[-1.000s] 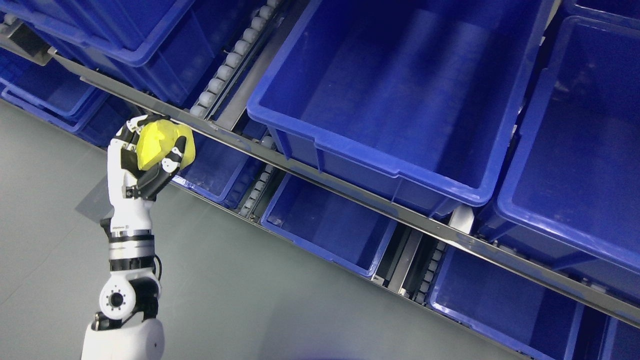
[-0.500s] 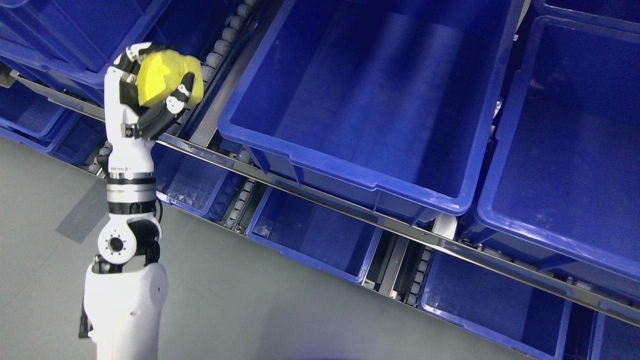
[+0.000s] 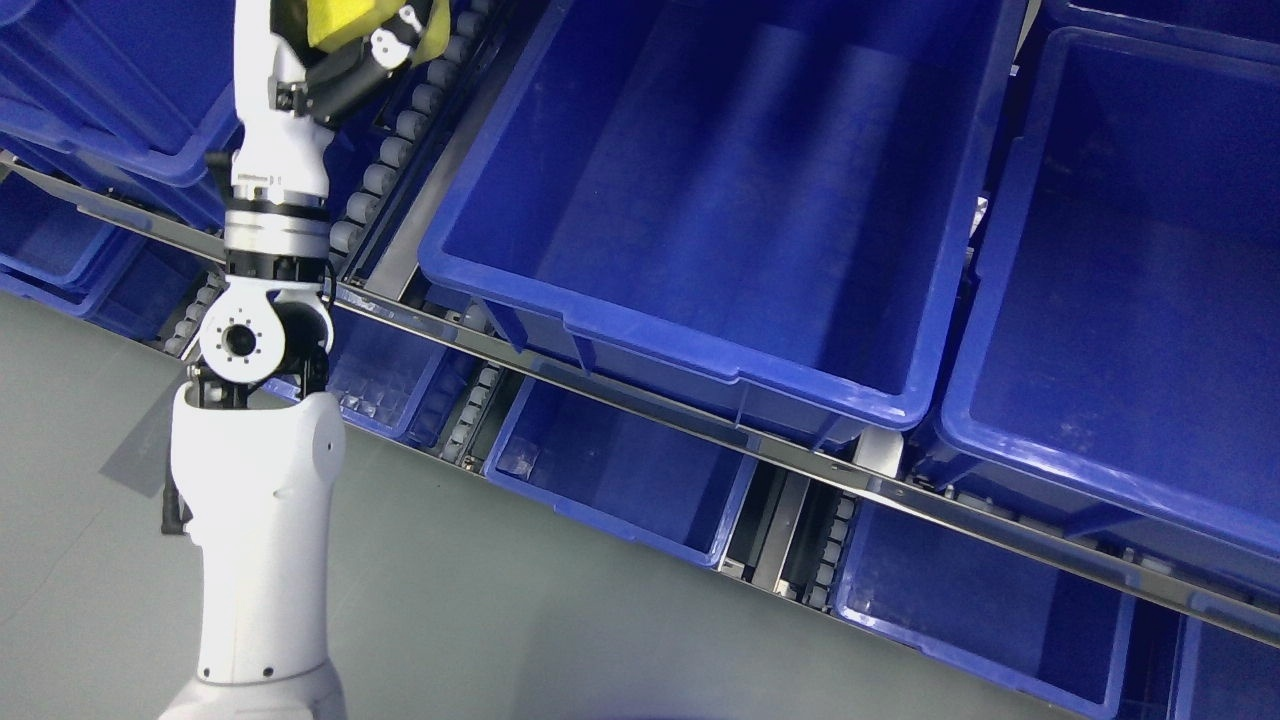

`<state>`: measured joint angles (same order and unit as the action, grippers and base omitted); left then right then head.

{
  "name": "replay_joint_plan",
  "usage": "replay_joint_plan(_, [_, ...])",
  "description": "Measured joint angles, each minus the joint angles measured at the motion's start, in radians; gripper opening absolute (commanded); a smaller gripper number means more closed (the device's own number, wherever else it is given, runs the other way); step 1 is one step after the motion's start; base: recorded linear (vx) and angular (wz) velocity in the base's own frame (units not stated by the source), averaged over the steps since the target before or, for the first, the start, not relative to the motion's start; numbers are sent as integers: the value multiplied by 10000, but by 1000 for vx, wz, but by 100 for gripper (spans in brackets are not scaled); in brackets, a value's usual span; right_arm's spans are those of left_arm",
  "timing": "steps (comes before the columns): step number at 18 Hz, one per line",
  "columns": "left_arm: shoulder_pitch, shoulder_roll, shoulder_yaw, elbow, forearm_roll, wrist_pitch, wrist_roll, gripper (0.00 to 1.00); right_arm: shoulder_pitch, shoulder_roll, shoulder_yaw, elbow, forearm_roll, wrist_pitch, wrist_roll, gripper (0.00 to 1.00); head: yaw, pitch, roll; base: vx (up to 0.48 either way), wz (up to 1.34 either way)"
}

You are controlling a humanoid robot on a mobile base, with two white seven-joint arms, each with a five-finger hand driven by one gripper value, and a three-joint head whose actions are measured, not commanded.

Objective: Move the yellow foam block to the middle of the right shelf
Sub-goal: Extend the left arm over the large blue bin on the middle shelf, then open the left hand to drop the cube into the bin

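Note:
My left hand [image 3: 340, 40] is at the top left edge of the head view, partly cut off by the frame. Its fingers are curled around the yellow foam block [image 3: 345, 18], of which only the lower part shows. The hand is raised over the roller track [image 3: 400, 130] to the left of a large empty blue bin [image 3: 560, 300] on the shelf. My left arm [image 3: 255, 500] rises straight up from the bottom left. The right arm is out of view.
A second large blue bin [image 3: 1010, 330] stands to the right on the same level. A metal shelf rail [image 3: 640, 395] runs diagonally below them. Smaller blue bins [image 3: 620, 470] sit on the lower level. Grey floor [image 3: 450, 620] lies at the bottom left.
My left hand has risen steadily with the yellow block, from below the shelf rail to the top edge of the view. The camera view has also shifted a little.

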<state>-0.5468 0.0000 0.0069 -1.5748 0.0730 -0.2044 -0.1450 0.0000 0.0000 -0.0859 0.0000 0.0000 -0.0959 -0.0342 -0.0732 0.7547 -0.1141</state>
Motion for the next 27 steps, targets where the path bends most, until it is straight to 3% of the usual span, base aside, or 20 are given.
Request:
replay_joint_plan(6, [-953, 0, -580, 274, -803, 725, -1398, 0, 1, 0, 0, 0, 0, 0, 0, 100, 0, 0, 0, 12, -58])
replay_joint_plan(12, [-2407, 323, -1403, 414, -2389, 3597, -4507, 0, 0, 0, 0, 0, 0, 0, 0, 100, 0, 0, 0, 3, 15])
replay_joint_plan(16, [-3258, 699, -2339, 490, -3515, 4210, -5537, 3, 0, 0, 0, 0, 0, 0, 0, 100, 0, 0, 0, -1, 17])
replay_joint_plan(19, [-3744, 891, -2970, 615, -4434, 4467, -5855, 19, 1, 0, 0, 0, 0, 0, 0, 100, 0, 0, 0, 0, 0])
replay_joint_plan(22, [-4102, 1018, -3587, 937, -5427, 4746, -5968, 60, 1, 0, 0, 0, 0, 0, 0, 100, 0, 0, 0, 0, 0])
replay_joint_plan(23, [-4166, 1049, -3746, 1037, -5612, 4789, -5979, 80, 0, 0, 0, 0, 0, 0, 0, 100, 0, 0, 0, 0, 0])
replay_joint_plan(24, [-4213, 1076, -3900, 1138, -5813, 4819, -5986, 93, 1, 0, 0, 0, 0, 0, 0, 100, 0, 0, 0, 0, 0])
replay_joint_plan(27, [-4290, 1127, -4281, 1395, -6188, 4848, -5990, 99, 0, 0, 0, 0, 0, 0, 0, 100, 0, 0, 0, 0, 0])
